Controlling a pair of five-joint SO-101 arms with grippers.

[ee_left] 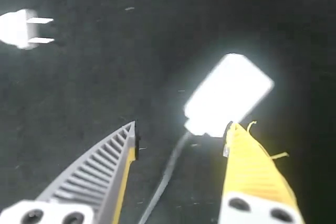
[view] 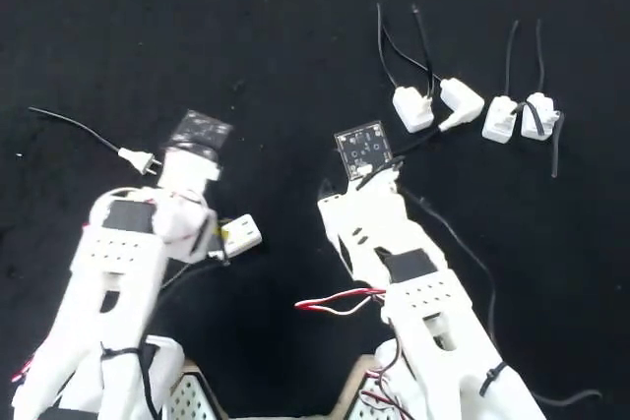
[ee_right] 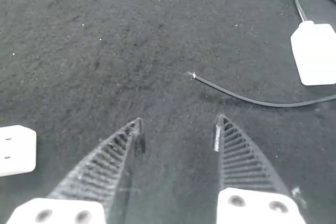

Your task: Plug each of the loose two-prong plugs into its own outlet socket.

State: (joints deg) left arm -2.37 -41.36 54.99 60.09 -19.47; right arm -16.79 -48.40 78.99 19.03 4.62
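A loose white two-prong plug on a thin black cord lies left of the left arm. A white outlet socket with a cord lies beside it. My left gripper is open just above the cloth, and its yellow fingertip is right at the socket's edge. My right gripper is open over bare cloth, a short way from a black cord's end. Near it lie a white socket block with two slots and a white plug body.
Several white plugs and sockets with black cords sit in a row at the back right. The table is covered in black cloth. The right arm stands at the middle, and red and white wires loop from it.
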